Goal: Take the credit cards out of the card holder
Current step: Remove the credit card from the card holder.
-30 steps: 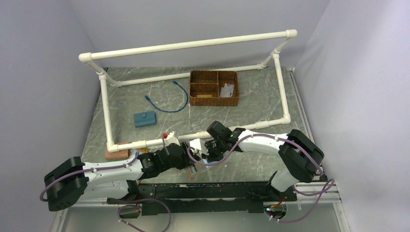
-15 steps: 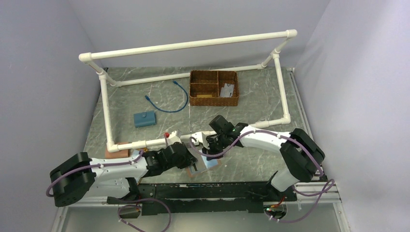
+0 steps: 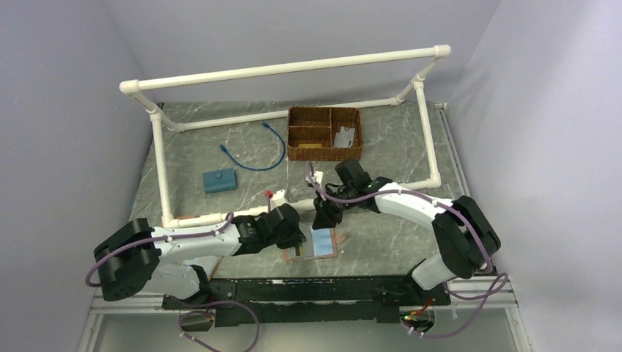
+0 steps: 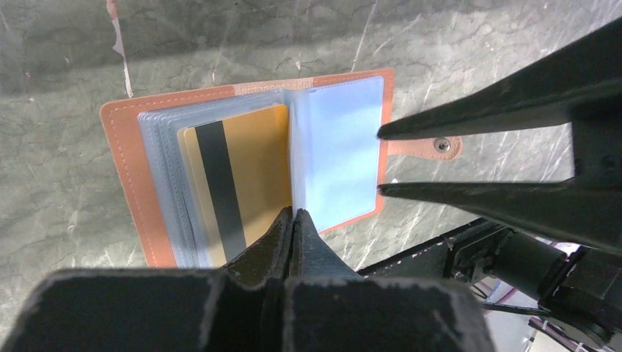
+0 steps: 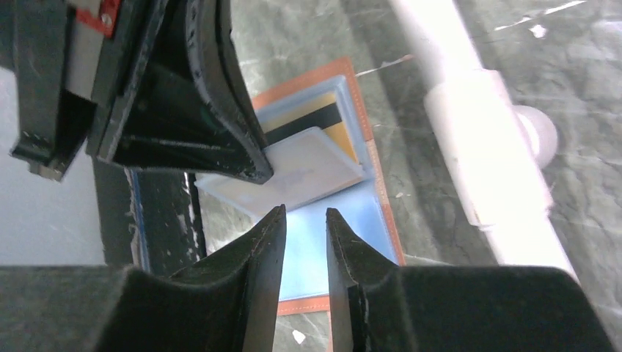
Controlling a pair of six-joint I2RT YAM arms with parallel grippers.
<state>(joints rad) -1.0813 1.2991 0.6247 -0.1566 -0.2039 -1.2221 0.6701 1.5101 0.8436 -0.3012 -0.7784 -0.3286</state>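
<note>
Two black robot grippers meet over a grey-green marbled table (image 3: 389, 139), just in front of the front bar of a white plastic pipe frame (image 3: 286, 70). Far left on the table sits a small blue rectangular block (image 3: 219, 180), and just to its right a thin blue cable (image 3: 282, 152) curves across the surface.

Nearer the front edge, the left gripper (image 4: 294, 214) reaches in from the left, its fingers pressed tight together. Their tips pinch the lower edge of one pale, clear plastic sleeve leaf in the reddish-brown leather card holder (image 4: 125, 161). In the right wrist view that leaf (image 5: 301, 172) is lifted off the pages beneath it.

The card holder (image 3: 323, 244) lies open and flat on the table between the two grippers, with its grey-blue pockets facing up. A yellowish-tan credit card (image 4: 253, 169) with a black stripe sits in a sleeve on the left half. The right half shows only a bare blue page. A small leather snap tab (image 4: 436, 147) sticks out from the right edge.

The right gripper (image 5: 304, 213) hovers above the right side of the holder, its fingers a narrow gap apart with nothing between them. Its tips point at the blue page's outer edge, near the tab.

Further back, a brown woven wicker basket (image 3: 323, 155) with several compartments stands well apart from the holder.
</note>
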